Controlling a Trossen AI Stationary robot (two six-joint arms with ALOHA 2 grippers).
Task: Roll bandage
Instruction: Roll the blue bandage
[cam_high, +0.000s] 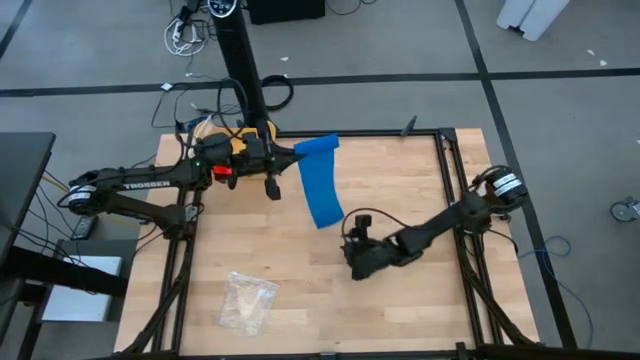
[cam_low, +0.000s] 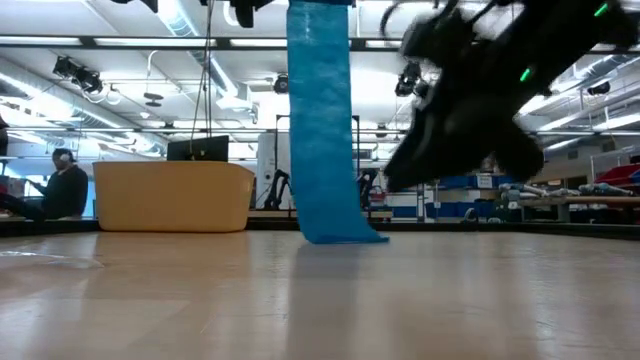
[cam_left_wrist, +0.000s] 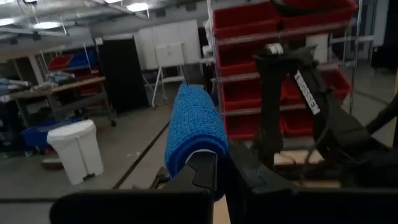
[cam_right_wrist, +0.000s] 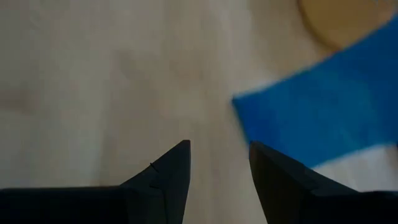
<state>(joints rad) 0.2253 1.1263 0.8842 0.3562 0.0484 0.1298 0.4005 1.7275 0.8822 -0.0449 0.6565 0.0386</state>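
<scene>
The bright blue bandage (cam_low: 320, 120) hangs as a long flat strip, and its lower end (cam_low: 340, 236) rests smooth and flat on the wooden table. My left gripper (cam_high: 285, 158) is raised over the table's far left part and is shut on the bandage's upper end. My right gripper (cam_right_wrist: 217, 168) is low over the table, just to the right of the bandage's lower end (cam_right_wrist: 323, 118). It is open with nothing between its fingers. In the low view it shows as a dark blurred mass (cam_low: 470, 100). My left gripper pinches the bandage's upper end (cam_left_wrist: 194, 146) between its two fingers (cam_left_wrist: 205, 177), which lie about level. The cloth bulges up and over the fingertips. From there the strip hangs down, with only its lower end on the table.
A tan bin (cam_low: 175, 195) stands at the table's far left, under my left arm. A clear plastic bag (cam_high: 248, 300) lies near the front left. A dark frame (cam_high: 447, 200) runs along the table's edges. A person (cam_low: 62, 185) sits beyond the table.
</scene>
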